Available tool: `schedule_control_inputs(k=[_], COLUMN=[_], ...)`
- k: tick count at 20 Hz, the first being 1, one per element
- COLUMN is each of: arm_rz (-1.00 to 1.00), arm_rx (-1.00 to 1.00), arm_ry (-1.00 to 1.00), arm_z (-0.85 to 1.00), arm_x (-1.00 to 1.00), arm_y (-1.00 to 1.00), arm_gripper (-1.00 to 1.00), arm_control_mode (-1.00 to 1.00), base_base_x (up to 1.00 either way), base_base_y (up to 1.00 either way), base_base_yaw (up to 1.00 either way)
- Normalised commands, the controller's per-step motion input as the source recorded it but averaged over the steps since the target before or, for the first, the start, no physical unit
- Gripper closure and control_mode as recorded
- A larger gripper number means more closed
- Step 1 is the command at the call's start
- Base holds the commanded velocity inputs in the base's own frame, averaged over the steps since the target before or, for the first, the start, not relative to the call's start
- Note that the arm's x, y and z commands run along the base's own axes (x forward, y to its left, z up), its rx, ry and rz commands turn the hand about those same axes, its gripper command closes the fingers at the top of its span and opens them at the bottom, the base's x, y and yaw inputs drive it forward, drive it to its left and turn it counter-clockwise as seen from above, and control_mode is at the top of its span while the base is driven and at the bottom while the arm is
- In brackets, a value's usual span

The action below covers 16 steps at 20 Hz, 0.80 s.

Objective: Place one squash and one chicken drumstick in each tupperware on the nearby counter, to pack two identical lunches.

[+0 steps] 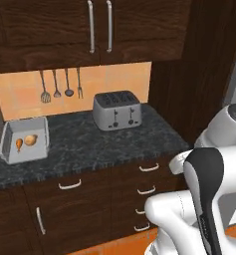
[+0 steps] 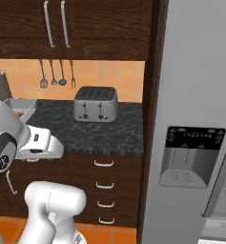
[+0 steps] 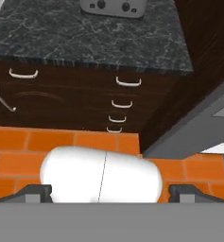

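Already the grey tupperware (image 1: 25,141) at the bench's (image 1: 99,142) left end holds one chicken drumstick (image 1: 19,144) beside a tan squash (image 1: 30,140); the pincer (image 3: 108,191) hangs spread and empty, so fetching the second lunch's food seemingly comes next.

The arm (image 1: 199,199) is built of rounded, glossy white shells, joined by dark grey-black sections. A broad black band is seen running along 1 white link in the left base view. In the right base view, a dark joint cap with small white markings (image 2: 3,159) is shown, and small dark dots are set into the adjoining white link.
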Motion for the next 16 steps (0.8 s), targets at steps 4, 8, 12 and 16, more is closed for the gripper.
schedule_control_inputs(k=[4,8,12,16], arm_rz=[0.0,0.0,0.0,0.0], arm_rx=[0.0,0.0,0.0,0.0], arm_ry=[0.0,0.0,0.0,0.0], arm_z=[0.0,0.0,0.0,0.0], arm_x=[0.0,0.0,0.0,0.0], arm_y=[0.0,0.0,0.0,0.0], arm_gripper=[-1.0,-1.0,-1.0,-1.0], arm_control_mode=[1.0,1.0,1.0,1.0], base_base_x=[0.0,0.0,0.02,0.08], base_base_y=[-1.0,-1.0,-1.0,-1.0], base_base_yaw=[-0.15,-0.16,-0.12,-0.07])
